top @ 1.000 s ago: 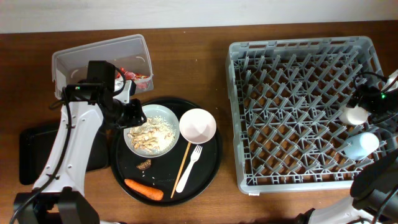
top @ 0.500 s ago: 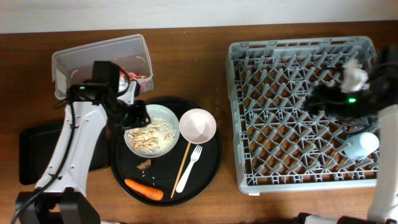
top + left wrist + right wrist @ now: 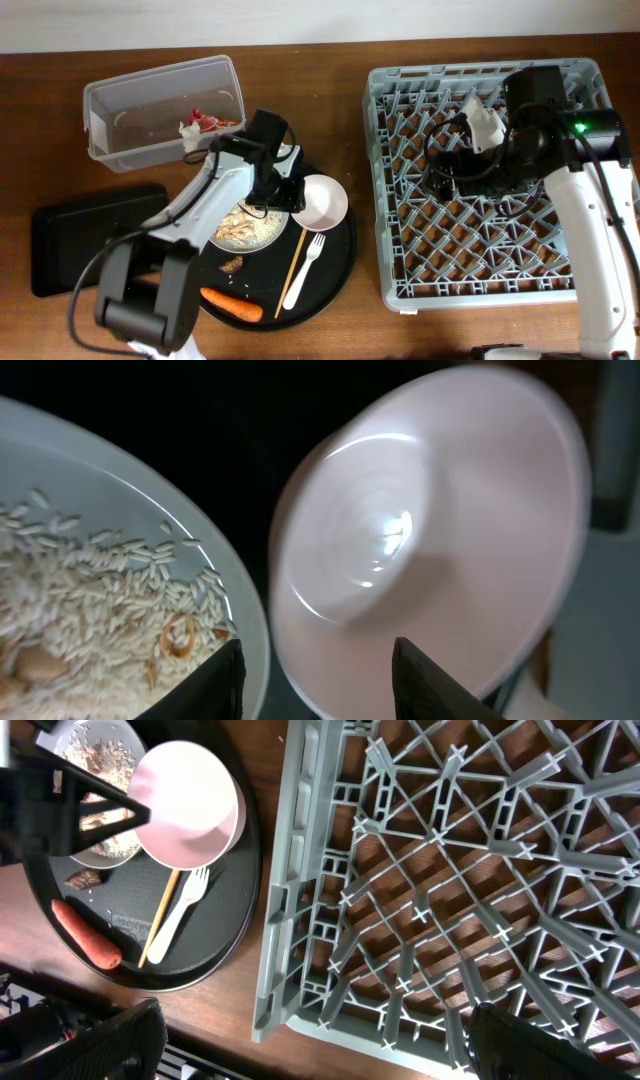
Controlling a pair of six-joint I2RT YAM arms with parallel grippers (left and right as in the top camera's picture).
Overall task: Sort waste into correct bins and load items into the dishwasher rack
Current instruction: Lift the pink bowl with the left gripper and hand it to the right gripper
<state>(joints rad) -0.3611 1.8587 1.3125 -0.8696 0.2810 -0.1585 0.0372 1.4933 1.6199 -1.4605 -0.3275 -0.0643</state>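
Watching the left wrist feed, I saw the left gripper (image 3: 318,650) with its fingers spread apart and nothing pinched between them. It hung low over the gap where the white plate (image 3: 150,490) and the pale pink bowl (image 3: 430,550) sat side by side. The bowl lay just ahead of the fingertips and off to their right, upright and empty. I could not tell whether either finger touched it. The plate lay to the gripper's left, with the rice-and-pasta scraps (image 3: 80,580) heaped on it. Both dishes stood on the round black tray (image 3: 335,260). From overhead, the white fork (image 3: 308,262), a thin wooden stick (image 3: 291,270), the small brown bit (image 3: 232,264) and the orange carrot (image 3: 231,304) lay on that tray on the near side of the gripper. The clear tub (image 3: 160,75) sat beyond the gripper and to its left, with the red wrapper (image 3: 207,122) and a white scrap (image 3: 189,129) in one corner. The flat black tray (image 3: 80,235) was well off to the left. The right gripper (image 3: 315,1020) hovered over the grey dishwasher rack (image 3: 480,250) with its fingers wide apart and nothing held. Only bare pegs showed beneath it, and the round tray was off to its left.
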